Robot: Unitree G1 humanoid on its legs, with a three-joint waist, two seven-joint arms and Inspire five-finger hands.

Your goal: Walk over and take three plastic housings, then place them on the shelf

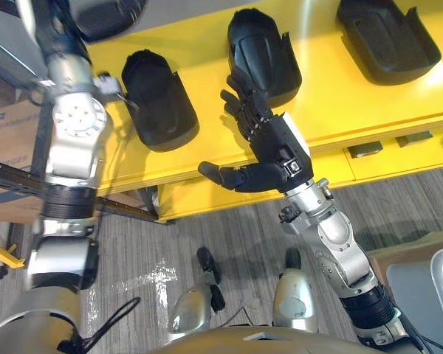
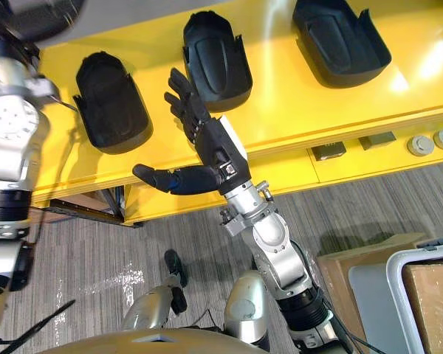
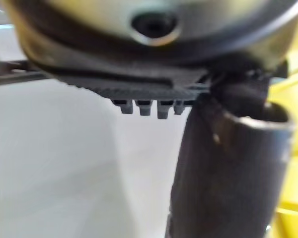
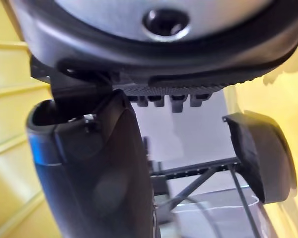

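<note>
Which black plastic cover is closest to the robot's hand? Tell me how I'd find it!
Find the long yellow shelf with three black covers lying in a row. Pick the middle cover, between the left cover and the right cover. It alone has the right hand next to it, with straight fingers spread at its near end.

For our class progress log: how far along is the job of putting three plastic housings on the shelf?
Done: all three sit on the yellow shelf: left housing, middle housing, right housing. In hand: nothing; the right hand is open at the shelf edge by the middle housing, and the left hand looks empty too. Left: apparently nothing to place.
</note>
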